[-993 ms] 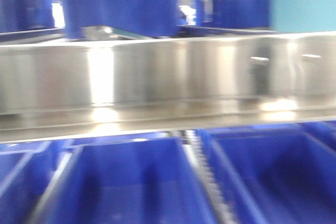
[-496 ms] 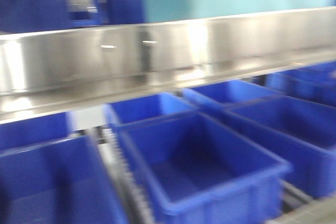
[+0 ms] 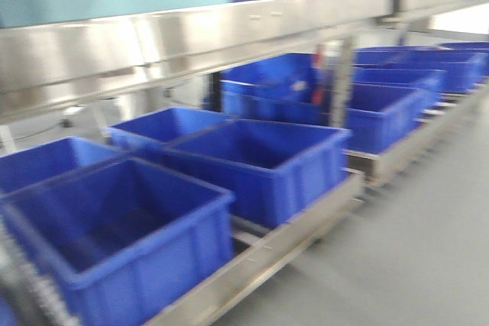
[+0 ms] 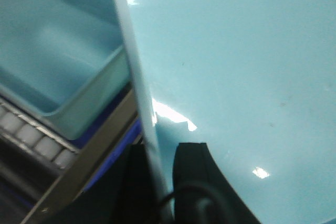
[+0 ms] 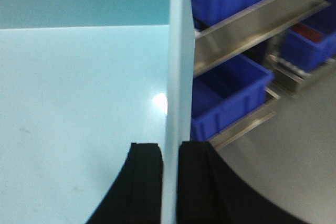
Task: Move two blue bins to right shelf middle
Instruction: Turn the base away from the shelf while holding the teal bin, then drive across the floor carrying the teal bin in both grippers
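R gripper [image 5: 169, 150] pinches bin wall [image 5: 177, 51]; grey floor [image 5: 294, 182], steel shelves [image 3: 191, 36].

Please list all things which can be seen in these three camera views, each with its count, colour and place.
dark blue plastic bins: several, dark blue, in rows on the lower shelf level; more on the level above.
stainless steel shelving: silver, across the front view.
light blue plastic bin: one, light blue, held by its side walls.
second light blue bin: one, light blue, on a shelf by white rollers.
grey floor: grey, right of the shelving.
left gripper: one, black, shut on a bin wall.
right gripper: one, black, shut on a bin wall.
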You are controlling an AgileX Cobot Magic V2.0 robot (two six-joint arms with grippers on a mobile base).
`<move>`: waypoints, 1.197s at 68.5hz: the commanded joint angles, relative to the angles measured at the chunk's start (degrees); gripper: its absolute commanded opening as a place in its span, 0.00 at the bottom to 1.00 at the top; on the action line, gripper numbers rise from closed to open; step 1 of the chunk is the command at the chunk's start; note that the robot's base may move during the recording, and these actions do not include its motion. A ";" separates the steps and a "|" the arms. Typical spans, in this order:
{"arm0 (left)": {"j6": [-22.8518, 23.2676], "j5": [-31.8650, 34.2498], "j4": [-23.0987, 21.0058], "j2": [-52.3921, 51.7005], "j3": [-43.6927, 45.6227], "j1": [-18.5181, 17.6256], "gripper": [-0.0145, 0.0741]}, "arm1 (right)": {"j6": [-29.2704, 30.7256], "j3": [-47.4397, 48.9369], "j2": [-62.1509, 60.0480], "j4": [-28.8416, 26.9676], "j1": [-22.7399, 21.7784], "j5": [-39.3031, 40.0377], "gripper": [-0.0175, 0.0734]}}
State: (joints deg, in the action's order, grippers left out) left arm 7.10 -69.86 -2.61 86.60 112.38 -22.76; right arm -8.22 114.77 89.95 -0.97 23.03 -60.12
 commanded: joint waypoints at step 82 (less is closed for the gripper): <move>-0.85 1.00 -1.65 -0.69 0.74 0.05 0.04 | 0.09 0.72 -0.95 -0.97 -0.03 3.97 0.02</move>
State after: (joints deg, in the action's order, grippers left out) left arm 7.10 -69.86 -2.73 86.60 112.38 -22.76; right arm -8.22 114.77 89.95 -0.87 23.03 -60.12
